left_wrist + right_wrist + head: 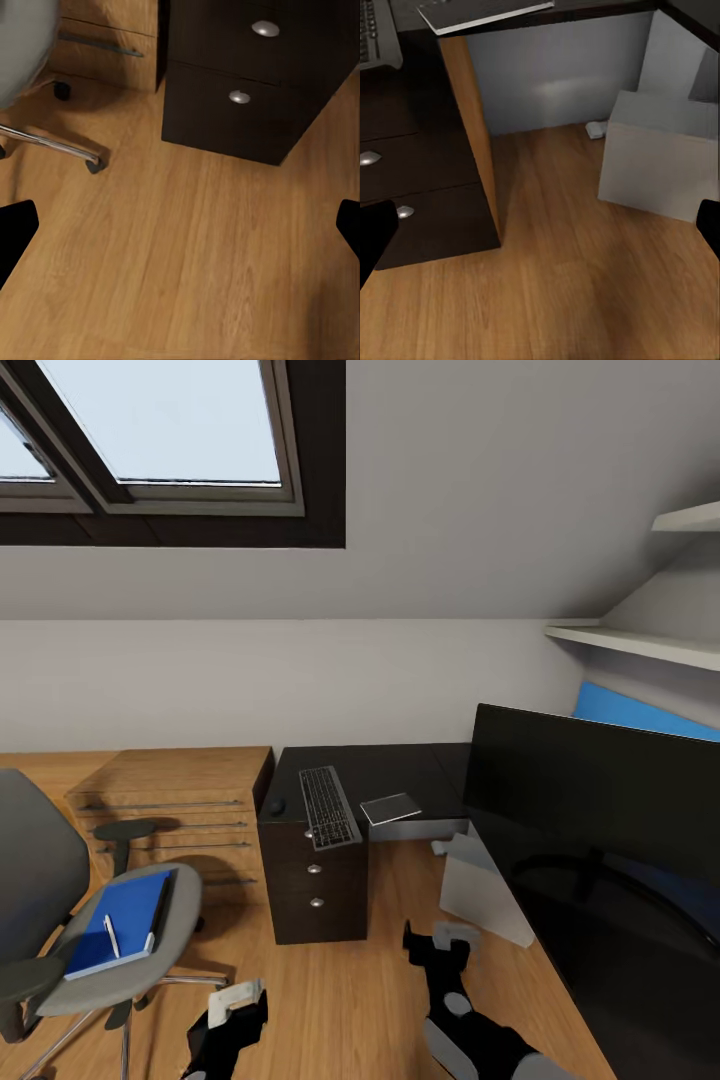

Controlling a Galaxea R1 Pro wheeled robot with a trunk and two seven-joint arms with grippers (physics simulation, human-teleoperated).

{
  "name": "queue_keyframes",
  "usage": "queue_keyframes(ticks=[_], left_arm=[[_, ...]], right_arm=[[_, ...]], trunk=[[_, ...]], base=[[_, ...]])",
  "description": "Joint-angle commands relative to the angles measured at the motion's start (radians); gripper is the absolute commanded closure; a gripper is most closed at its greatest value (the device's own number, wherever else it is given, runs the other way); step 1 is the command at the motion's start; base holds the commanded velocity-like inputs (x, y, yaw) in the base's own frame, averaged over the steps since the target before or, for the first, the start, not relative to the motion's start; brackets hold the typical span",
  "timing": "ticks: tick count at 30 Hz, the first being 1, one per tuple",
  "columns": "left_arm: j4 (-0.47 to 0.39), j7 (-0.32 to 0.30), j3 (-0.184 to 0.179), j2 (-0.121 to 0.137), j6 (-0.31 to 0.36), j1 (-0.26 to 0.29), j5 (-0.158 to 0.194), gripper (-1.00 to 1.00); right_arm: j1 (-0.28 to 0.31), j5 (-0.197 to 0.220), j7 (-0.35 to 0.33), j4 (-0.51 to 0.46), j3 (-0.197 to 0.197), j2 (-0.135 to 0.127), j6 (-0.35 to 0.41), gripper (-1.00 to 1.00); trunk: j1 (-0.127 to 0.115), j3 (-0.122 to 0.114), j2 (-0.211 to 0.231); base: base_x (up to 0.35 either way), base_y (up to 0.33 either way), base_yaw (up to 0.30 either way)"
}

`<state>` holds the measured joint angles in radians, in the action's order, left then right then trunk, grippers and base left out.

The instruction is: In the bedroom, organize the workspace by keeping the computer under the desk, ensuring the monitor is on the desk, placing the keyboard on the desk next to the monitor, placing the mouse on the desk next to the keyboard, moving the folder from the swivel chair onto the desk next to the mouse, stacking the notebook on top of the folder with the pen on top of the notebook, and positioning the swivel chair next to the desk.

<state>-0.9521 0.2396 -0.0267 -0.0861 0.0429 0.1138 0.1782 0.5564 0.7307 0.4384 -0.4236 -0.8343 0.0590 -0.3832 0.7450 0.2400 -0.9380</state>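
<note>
Head view: the L-shaped black table (400, 765) is seen ahead and running to the right. The keyboard (328, 806) lies on it above the drawer unit (315, 885), its near end overhanging the front edge. The mouse (277, 807) sits just beside the keyboard on its left. The notebook (391, 808) lies on the table just right of the keyboard, apart from it, one corner past the edge. The monitor (600, 800) stands on the right wing of the table, screen dark. The computer (485, 888) is seen on the wooden floor (340, 1000) under the table.

The swivel chair (90, 920) stands at left, well apart from the table, in front of low wooden shelving (175, 800). The blue folder (122, 923) rests on its seat, with the pen (112, 936) lying on top of the folder.

Left claw (228, 1015) hangs low over the floor near the chair base; in the left wrist view its fingertips (16, 229) are spread wide with nothing between them. Right claw (436, 948) hangs over the floor in front of the computer; in the right wrist view its fingertips (375, 232) are likewise wide apart and nothing is held.
</note>
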Motion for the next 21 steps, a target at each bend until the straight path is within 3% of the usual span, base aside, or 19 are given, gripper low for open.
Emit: queue_keyframes(ticks=[1, 6, 7, 8, 12, 14, 18, 21], left_arm=[[-0.049, 0.008, -0.003, 0.000, 0.060, 0.000, 0.008, -1.00], [-0.284, 0.012, -0.002, -0.001, 0.322, 0.001, 0.010, -1.00], [-0.373, 0.012, -0.002, -0.002, 0.389, 0.002, 0.011, -1.00], [-0.413, 0.012, -0.001, -0.002, 0.413, 0.002, 0.011, -1.00], [-0.532, 0.009, 0.001, -0.004, 0.471, 0.002, 0.013, -1.00], [-0.578, 0.006, 0.003, -0.004, 0.492, 0.002, 0.014, -1.00], [-0.599, 0.003, -0.001, -0.005, 0.503, 0.002, 0.019, -1.00], [-0.603, 0.003, -0.005, -0.005, 0.506, 0.001, 0.022, -1.00]], right_arm=[[0.027, 0.010, 0.012, -0.003, -0.007, -0.001, 0.029, -1.00], [0.139, 0.010, 0.031, -0.018, -0.003, -0.001, 0.186, -1.00], [0.175, 0.010, 0.035, -0.036, 0.001, -0.002, 0.237, -1.00], [0.190, 0.010, 0.037, -0.048, 0.005, -0.004, 0.260, -1.00], [0.225, 0.010, 0.054, -0.123, 0.049, -0.034, 0.340, -1.00], [0.236, 0.013, 0.070, -0.203, 0.097, -0.073, 0.385, -1.00], [0.234, 0.014, 0.090, -0.311, 0.131, -0.116, 0.417, -1.00], [0.199, 0.012, 0.128, -0.393, 0.146, -0.144, 0.431, -1.00]], trunk=[[0.000, 0.002, -0.001], [0.000, 0.002, -0.001], [0.000, 0.002, -0.001], [0.000, 0.002, -0.001], [0.000, 0.002, -0.001], [0.000, 0.002, -0.001], [0.000, 0.002, -0.001], [0.000, 0.002, -0.001]], base=[[0.004, 0.000, 0.000], [0.002, 0.000, 0.000], [0.000, 0.000, 0.000], [0.000, 0.000, 0.000], [0.000, 0.000, 0.000], [0.000, 0.000, 0.000], [0.000, 0.000, 0.000], [0.000, 0.000, 0.000]])
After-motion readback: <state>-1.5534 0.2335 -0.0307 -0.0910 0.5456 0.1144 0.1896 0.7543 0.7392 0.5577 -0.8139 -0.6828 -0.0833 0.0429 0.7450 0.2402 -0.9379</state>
